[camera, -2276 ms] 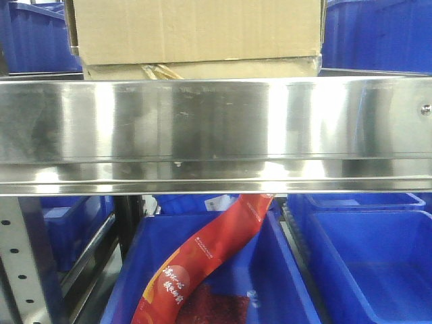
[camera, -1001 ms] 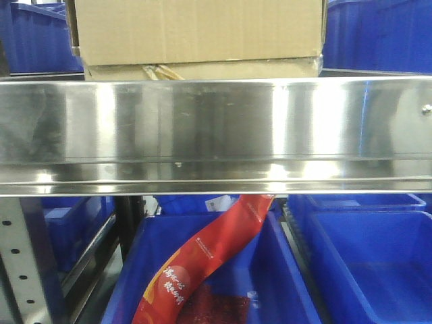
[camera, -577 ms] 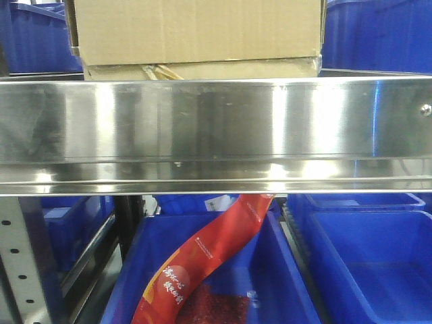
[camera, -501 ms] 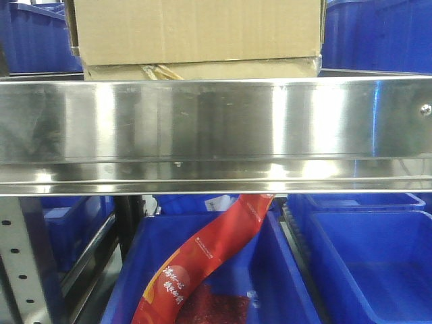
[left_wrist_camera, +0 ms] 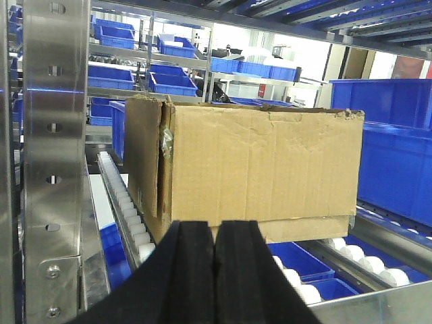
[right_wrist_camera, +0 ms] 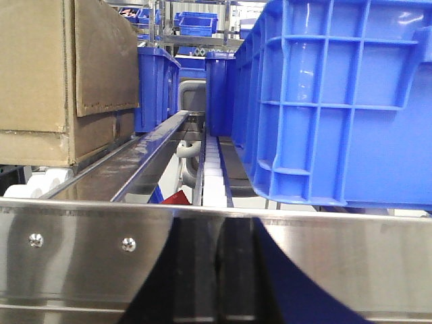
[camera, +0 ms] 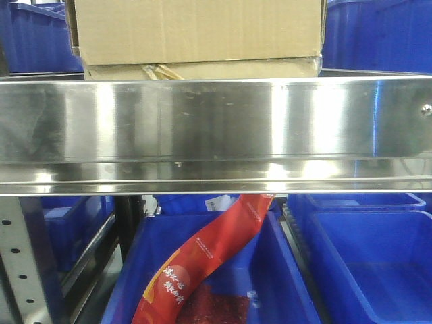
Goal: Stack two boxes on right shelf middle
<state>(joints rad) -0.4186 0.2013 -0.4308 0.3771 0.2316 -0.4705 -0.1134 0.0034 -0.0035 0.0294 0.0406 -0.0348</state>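
An open tan cardboard box stands on the shelf behind its shiny steel front rail. The box's flap hangs over its side, of which only a strip shows. In the left wrist view the flap covers most of the side of the box on white rollers. My left gripper is shut and empty, just short of the box. My right gripper is shut and empty, dark against the rail, to the right of the box.
A big blue bin stands on the shelf right of the box. Blue bins sit on the level below, one holding a red packet. A perforated upright stands left of the box.
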